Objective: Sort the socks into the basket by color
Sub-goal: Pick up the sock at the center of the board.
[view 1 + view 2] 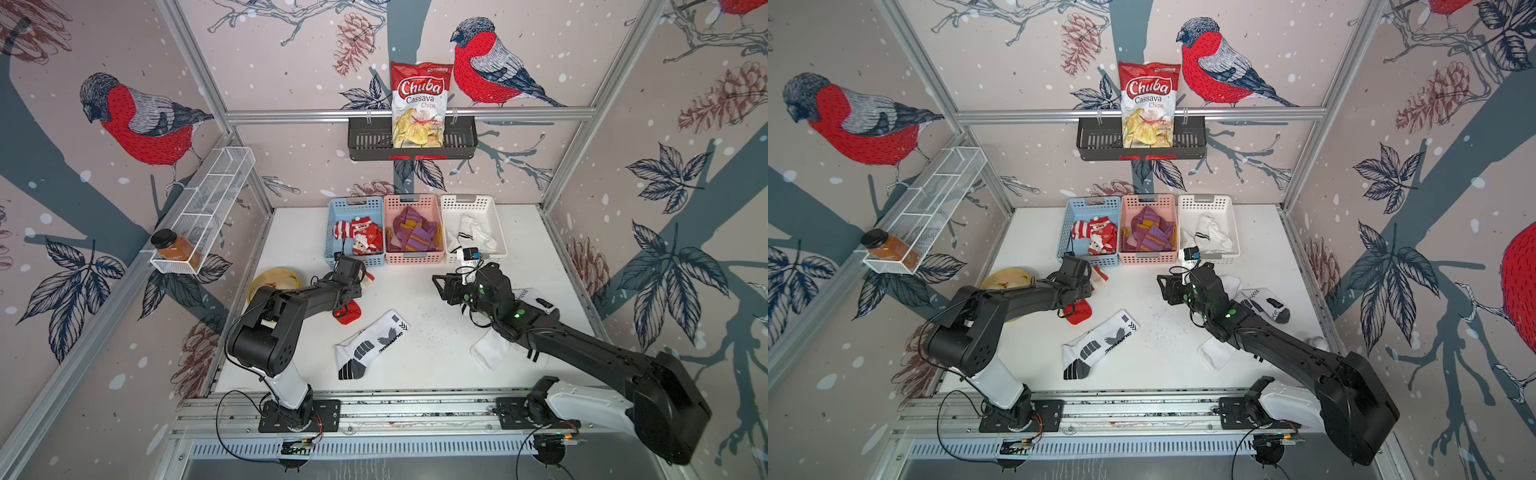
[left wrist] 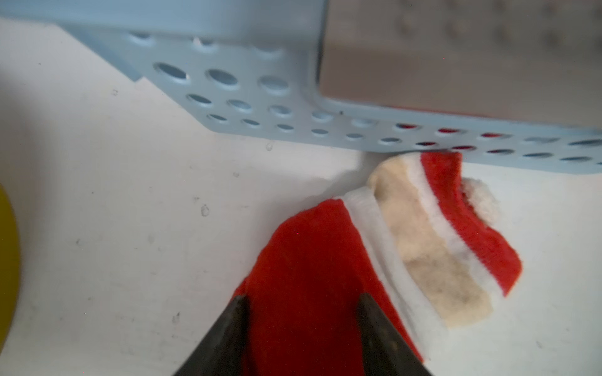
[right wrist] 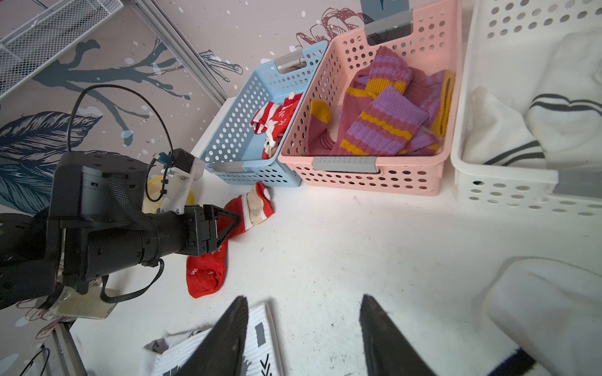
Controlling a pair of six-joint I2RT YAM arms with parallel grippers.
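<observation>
The left tool (image 2: 303, 298) is spread, with one finger on each side of a red sock (image 2: 309, 254). The red sock lies flat on the white tabletop (image 2: 130, 228). Its Santa end is just beside the blue basket (image 2: 260, 97). I cannot tell if the fingers press on it.

The right tool (image 3: 304, 298) is spread too and holds nothing. It hangs over the tabletop, near a white sock with black marks (image 3: 260, 338) that lies in the middle. A plain white sock (image 1: 490, 353) lies partly under the right arm. A white sock with a grey toe (image 1: 1266, 305) lies on its far side.

Three baskets stand in a row at the back. The blue basket holds red-and-white Christmas socks (image 1: 361, 235). The pink basket (image 1: 413, 258) holds purple socks with yellow bits (image 1: 413, 232). The white basket (image 1: 500, 232) holds white socks with black stripes (image 1: 473, 235). A yellow plate (image 1: 274, 276) lies near the left arm.
</observation>
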